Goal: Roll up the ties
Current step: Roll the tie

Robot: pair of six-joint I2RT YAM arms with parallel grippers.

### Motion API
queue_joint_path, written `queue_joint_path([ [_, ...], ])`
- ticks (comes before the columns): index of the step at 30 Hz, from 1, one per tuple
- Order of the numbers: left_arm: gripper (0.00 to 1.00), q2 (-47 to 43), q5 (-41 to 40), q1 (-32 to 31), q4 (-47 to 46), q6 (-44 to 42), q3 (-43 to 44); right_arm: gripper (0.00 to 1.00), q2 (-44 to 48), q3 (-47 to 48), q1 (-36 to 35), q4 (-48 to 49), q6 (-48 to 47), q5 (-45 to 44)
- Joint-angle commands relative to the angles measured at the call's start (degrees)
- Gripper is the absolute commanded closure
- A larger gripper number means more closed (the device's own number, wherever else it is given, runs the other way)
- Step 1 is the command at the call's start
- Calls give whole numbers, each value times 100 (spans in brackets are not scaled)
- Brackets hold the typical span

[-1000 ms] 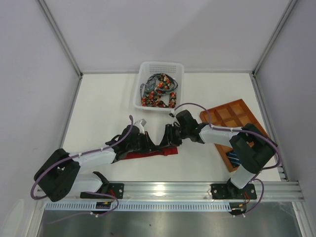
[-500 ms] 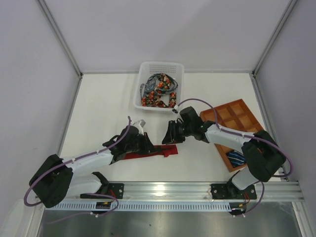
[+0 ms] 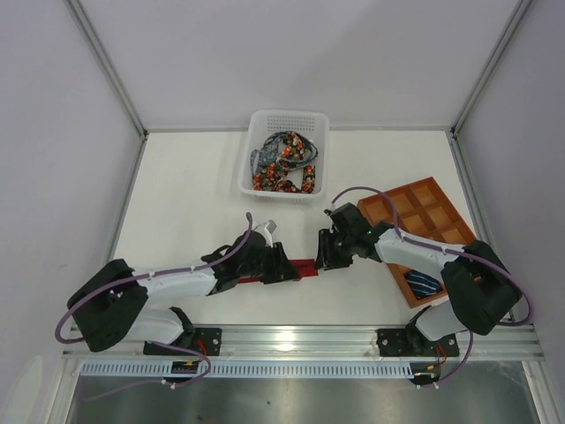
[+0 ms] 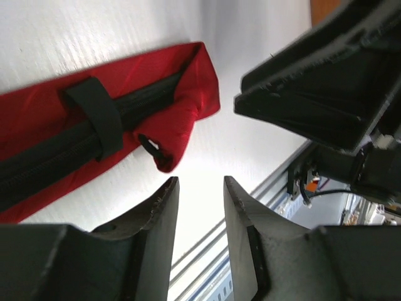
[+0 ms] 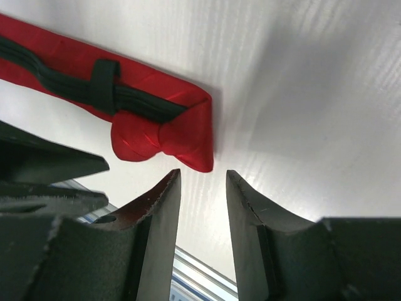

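The plain deep red tie lies flat on the white table between my two grippers, underside up, with its dark inner lining and a black keeper loop showing. Its right end is folded over. My left gripper is open and empty just in front of that folded end. My right gripper is open and empty at the same end, from the right. Neither touches the tie. Several dark floral ties lie in the basket. A navy striped tie lies in the tray.
The white perforated basket stands at the back centre. The orange-brown gridded tray lies at the right, under my right arm. The metal rail runs along the near table edge. The two grippers sit close together, jaws facing.
My left gripper has moved right along the red tie to its folded right end. My right gripper has shifted right and nearer, off the tie's end.
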State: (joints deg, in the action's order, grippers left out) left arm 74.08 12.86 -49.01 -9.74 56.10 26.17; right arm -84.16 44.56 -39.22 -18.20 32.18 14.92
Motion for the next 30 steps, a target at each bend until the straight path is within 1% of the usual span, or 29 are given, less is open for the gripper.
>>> queue_joint_path([
  [1, 60, 237, -381, -56, 59, 130, 362, 59, 330, -61, 90, -26, -160, -209],
  [2, 62, 290, -381, -64, 51, 156, 414, 59, 374, -78, 116, -26, -160, -209],
  [7, 62, 606, -451, -82, -81, 288, 468, 58, 357, -131, 248, 44, -265, -86],
  [10, 63, 739, -539, -91, 24, 253, 616, 58, 225, -131, 275, 123, -292, -15],
  [14, 63, 818, -609, -91, 86, 226, 722, 58, 93, -123, 292, 202, -344, -6],
  [17, 65, 810, -636, -91, 139, 200, 758, 59, -30, -123, 327, 255, -388, 46],
  [19, 69, 818, -636, -91, 121, 148, 758, 59, -83, -123, 345, 325, -380, 108],
  [20, 74, 853, -636, -91, 191, 121, 827, 59, -118, -114, 354, 369, -371, 108],
  [24, 83, 1151, -645, -91, 525, -142, 1126, 59, -320, -53, 354, 440, -362, 152],
  [26, 92, 1231, -645, -91, 674, -230, 1293, 59, -399, -26, 354, 483, -344, 213],
  [28, 98, 1301, -706, -91, 719, -344, 1372, 59, -408, -26, 354, 510, -344, 240],
  [30, 100, 1302, -776, -91, 833, -458, 1469, 59, -400, -26, 354, 510, -327, 283],
])
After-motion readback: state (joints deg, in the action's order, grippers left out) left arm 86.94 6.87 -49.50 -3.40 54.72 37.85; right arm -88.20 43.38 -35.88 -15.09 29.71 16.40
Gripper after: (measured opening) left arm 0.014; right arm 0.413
